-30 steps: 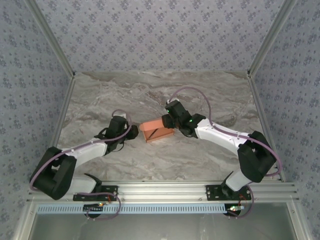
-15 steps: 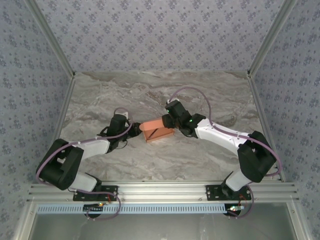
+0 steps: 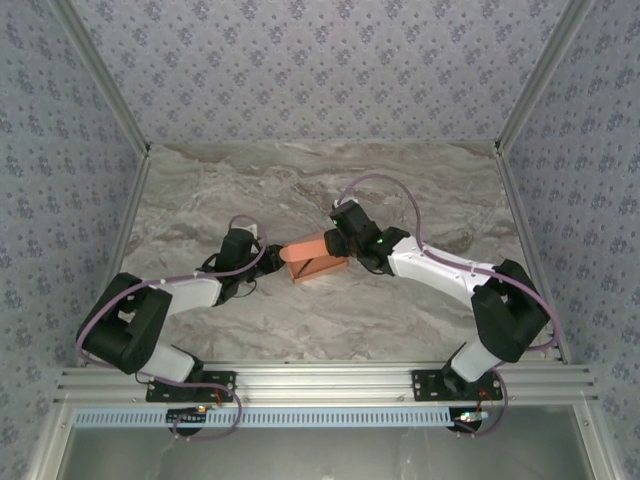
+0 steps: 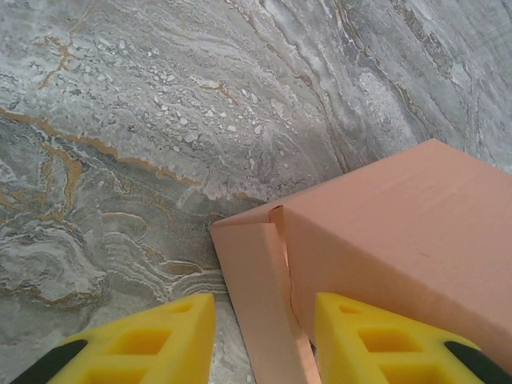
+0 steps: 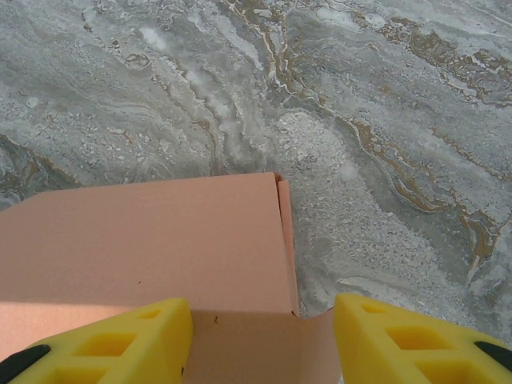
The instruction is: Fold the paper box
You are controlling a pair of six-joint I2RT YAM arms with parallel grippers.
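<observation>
The paper box is a salmon-orange card box lying on the marble table between my two arms. My left gripper is at its left end. In the left wrist view the box has a loose side flap that stands between the yellow fingers of my left gripper, with bare marble between the flap and the left finger. My right gripper is at the box's right end. In the right wrist view my right gripper has box card spanning the gap from one finger to the other.
Patterned walls enclose the table on three sides, with metal posts at the back corners. An aluminium rail carrying both arm bases runs along the near edge. Open marble lies behind and in front of the box.
My left arm has drawn its elbow inward and nudged its gripper a little closer to the box's left end. The right arm and the box have barely moved.
</observation>
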